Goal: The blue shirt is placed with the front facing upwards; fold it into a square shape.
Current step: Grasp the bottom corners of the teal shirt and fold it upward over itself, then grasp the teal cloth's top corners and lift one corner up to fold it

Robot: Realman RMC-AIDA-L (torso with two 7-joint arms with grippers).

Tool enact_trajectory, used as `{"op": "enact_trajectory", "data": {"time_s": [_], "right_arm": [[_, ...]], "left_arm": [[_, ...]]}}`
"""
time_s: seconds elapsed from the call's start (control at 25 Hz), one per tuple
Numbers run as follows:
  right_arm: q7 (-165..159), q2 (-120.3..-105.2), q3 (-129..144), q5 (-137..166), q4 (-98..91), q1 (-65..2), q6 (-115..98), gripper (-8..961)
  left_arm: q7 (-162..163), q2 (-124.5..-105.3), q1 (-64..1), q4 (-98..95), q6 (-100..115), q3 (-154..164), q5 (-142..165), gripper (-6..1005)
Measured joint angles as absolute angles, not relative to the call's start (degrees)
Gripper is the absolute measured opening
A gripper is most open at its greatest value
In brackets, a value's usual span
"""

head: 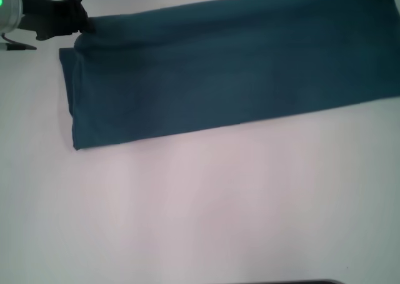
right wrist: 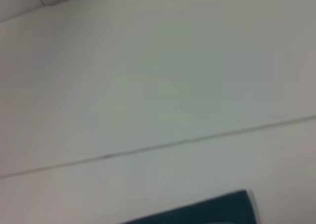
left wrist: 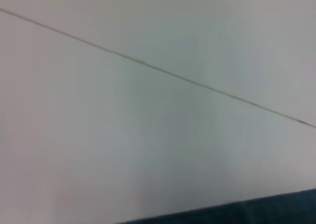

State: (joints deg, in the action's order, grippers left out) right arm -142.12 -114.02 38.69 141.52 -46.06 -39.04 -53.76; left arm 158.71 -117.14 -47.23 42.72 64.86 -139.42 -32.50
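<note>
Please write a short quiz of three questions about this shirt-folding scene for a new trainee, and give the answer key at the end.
1. True or false: the pink chest print of the blue shirt is visible in the head view.
2. Which end effector is at the shirt's far left corner? A) left B) right
3. Fill in: the shirt lies as a long ____ across the white table.

Key
1. False; only plain blue cloth shows.
2. A; the left end effector is at that corner.
3. Band.
</note>
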Motion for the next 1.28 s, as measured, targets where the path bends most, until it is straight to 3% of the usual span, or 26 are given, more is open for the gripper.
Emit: {"op": "enact_trajectory", "data": {"time_s": [0.4,0.8,0.92,1.16,1.28], "right_arm": [[-142.3,-113.58,44.2,143.0,-40.8,-43.2,-47.2,32],[-142.7,-113.23,43.8,143.8,-40.2,-43.0,-47.6,34],[-143.3,-112.12,43.5,144.3,-39.6,-42.8,-48.5,35],[-144.9,-108.96,42.8,145.7,-39.5,-42.7,-49.7,160],[-144.6,-107.32,40.4,145.4,-41.8,-42.4,-53.9,222]], "left_arm": [[158.9,-117.19,-47.4,42.8,64.6,-139.2,-32.5,93],[158.8,-116.89,-46.8,42.3,63.1,-140.0,-33.5,99],[159.1,-116.61,-46.8,41.3,63.2,-140.2,-33.5,100],[160.2,-116.71,-45.6,42.4,63.7,-142.0,-33.8,103],[159.9,-117.35,-43.8,46.1,65.6,-143.3,-35.7,213]]}}
